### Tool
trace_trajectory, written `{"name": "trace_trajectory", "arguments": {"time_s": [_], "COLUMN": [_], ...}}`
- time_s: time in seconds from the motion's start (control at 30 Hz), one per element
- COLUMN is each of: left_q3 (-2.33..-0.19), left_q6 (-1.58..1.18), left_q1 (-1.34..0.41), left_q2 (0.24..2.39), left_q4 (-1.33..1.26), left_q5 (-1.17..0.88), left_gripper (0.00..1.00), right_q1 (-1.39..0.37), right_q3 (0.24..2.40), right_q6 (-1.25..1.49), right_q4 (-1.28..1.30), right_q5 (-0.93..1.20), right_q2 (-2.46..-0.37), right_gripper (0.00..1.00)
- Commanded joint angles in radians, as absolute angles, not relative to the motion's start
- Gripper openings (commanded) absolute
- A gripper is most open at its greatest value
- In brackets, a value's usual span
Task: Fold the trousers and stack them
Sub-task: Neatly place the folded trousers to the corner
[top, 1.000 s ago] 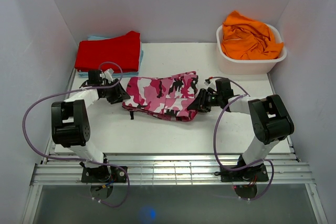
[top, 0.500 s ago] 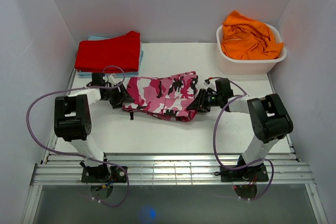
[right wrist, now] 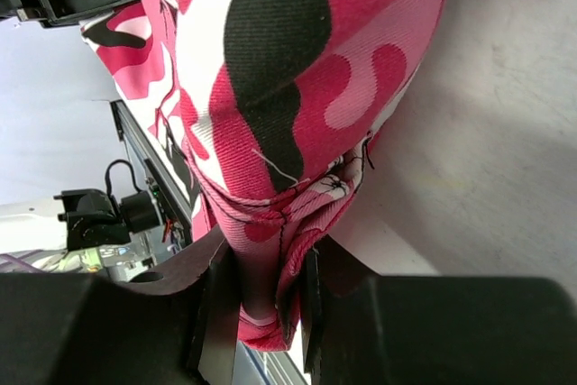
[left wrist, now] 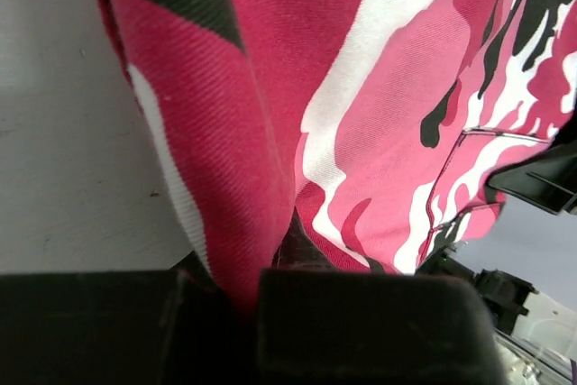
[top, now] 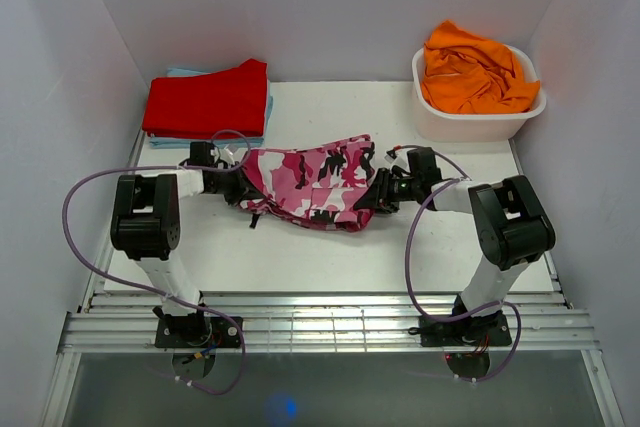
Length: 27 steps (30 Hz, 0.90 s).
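Trousers (top: 310, 182) are seen bunched at the middle of the bench (top: 300, 257), with both arms stretched low over it. The left end effector (top: 232, 180) is clamped on the fabric toward the bench's left side, the right end effector (top: 378, 194) on the fabric toward its right.

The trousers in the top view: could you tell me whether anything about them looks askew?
Yes: the trousers lie bunched and skewed, edges uneven, and a dark cord trails from their near-left corner.

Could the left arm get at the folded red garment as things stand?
Probably not right away. The red garment lies close behind it with nothing between, but the left fingers are shut on an edge of the trousers and would have to let go first.
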<state>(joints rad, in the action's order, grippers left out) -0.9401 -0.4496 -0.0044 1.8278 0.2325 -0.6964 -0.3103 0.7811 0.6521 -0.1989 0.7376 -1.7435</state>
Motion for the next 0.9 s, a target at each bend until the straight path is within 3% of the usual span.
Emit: {"name": "trace_trajectory", "arguments": {"time_s": [0.0,0.47,0.87], "left_q3": [-0.974,-1.221,-1.431], "left_q6": [-0.411,-0.155,-0.098], "left_q1": [-0.005,0.057,0.258], "left_q2": [1.757,1.493,1.614], "left_q4": [0.279,0.284,-0.038], "left_q5": [-0.546,-0.403,-0.373], "left_gripper": [0.0,0.0,0.0], "right_q1": [-0.321,-0.443,-0.584], "right_q3": [0.862,1.285,1.956], "right_q6": [0.594,0.43,0.406], "right_q4": [-0.173,-0.189,-0.356], "right_q5": [0.742,0.672,0.522], "right_q2": [-1.695,-1.71,-2.135], "right_gripper": [0.08,0.08,0.08]}}
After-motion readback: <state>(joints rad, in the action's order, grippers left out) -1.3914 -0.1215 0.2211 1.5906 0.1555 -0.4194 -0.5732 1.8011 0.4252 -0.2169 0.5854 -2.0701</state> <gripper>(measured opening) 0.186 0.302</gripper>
